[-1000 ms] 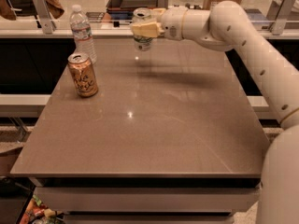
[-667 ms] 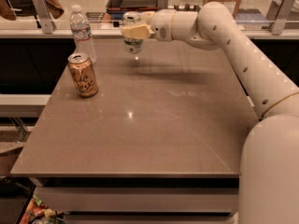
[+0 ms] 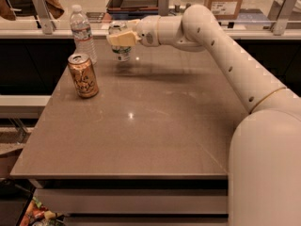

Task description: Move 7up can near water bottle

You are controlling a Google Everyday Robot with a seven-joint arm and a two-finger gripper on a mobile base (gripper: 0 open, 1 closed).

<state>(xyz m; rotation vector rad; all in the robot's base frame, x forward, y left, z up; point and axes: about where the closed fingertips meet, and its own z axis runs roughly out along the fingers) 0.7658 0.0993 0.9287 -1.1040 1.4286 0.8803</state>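
The 7up can, white and green with a silver top, is held in my gripper just above the far left part of the brown table. The gripper's cream fingers are shut around the can's upper half. The water bottle, clear with a white cap and pale label, stands upright at the table's far left corner, a short way left of the can. My white arm reaches in from the right.
An orange-copper can with script lettering stands upright at the left, in front of the bottle. A counter rail with metal posts runs behind the table. A cardboard box sits at the back right.
My gripper has carried the 7up can to the left along the table's far edge, closer to the water bottle. The bottle and the orange can have not moved.
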